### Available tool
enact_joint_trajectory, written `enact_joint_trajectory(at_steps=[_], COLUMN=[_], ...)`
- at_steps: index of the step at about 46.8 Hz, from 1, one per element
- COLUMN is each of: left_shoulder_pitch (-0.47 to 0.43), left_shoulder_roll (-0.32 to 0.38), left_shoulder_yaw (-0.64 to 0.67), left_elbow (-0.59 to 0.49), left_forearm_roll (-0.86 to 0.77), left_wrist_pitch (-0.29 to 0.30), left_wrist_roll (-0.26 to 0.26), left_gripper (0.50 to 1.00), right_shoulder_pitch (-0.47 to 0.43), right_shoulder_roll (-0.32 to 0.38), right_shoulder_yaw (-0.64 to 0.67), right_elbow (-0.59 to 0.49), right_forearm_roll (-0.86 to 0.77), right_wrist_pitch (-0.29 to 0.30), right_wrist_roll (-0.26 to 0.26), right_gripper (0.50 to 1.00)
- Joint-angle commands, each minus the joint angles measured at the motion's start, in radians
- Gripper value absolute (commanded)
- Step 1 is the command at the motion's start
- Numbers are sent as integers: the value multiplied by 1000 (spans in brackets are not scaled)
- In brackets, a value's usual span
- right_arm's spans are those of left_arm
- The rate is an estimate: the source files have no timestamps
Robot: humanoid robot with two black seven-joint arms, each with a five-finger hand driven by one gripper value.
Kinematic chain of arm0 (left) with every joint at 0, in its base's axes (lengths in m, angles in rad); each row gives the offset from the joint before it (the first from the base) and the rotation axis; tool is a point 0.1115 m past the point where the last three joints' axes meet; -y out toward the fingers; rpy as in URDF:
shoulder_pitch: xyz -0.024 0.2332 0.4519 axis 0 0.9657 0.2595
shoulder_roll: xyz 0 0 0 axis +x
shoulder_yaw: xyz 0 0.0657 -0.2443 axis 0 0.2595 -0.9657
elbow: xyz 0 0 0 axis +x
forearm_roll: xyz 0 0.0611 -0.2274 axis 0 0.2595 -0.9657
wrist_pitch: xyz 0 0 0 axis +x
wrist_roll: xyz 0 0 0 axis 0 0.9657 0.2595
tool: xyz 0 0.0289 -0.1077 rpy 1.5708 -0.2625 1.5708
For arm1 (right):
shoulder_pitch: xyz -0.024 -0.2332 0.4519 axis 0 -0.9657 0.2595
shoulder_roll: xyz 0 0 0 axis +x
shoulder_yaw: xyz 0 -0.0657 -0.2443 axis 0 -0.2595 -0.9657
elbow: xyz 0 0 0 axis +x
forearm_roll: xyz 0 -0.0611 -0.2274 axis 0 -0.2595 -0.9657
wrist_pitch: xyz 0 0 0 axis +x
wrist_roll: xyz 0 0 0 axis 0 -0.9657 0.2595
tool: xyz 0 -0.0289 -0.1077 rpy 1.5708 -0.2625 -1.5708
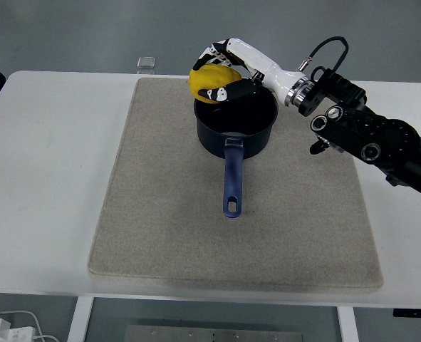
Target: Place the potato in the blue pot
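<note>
Fingers (223, 92) of the right hand (221, 71) are curled around the yellow potato (207, 83), clamping it. Nearest, the blue pot (236, 117) points its handle (231, 182) toward the table's (46, 164) near edge, standing on the beige mat (174, 214) toward its far edge. The potato is held over the pot's far-left rim, not yet inside: the carry looks done, lowering and release remain. Reaching in from the right edge, the right arm stretches leftward over the pot.
</note>
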Motion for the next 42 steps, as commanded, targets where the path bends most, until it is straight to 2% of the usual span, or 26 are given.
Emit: enact_joint_trajectory(at_steps=[1,14,26,42], left_shoulder_pitch=[0,3,3,3], left_shoulder_roll=[0,0,0,0], left_shoulder_yaw=[0,0,0,0], left_elbow=[2,1,-2,-2], left_forearm_roll=[-1,1,1,1], left_wrist_pitch=[0,-2,-2,-2], left_wrist_roll=[0,0,0,0], left_gripper=[999,999,999,999], right_shoulder_pitch=[-2,-11,-22,-56], right_shoulder_roll=[31,55,65,65], right_shoulder_yaw=[1,-1,1,2], right_elbow=[-34,-77,-190,-193], right_forearm_roll=[-3,-9,-9,-11], right_wrist_pitch=[1,-8,-27,-30], right_wrist_roll=[3,5,6,6], right_gripper=[500,500,500,500])
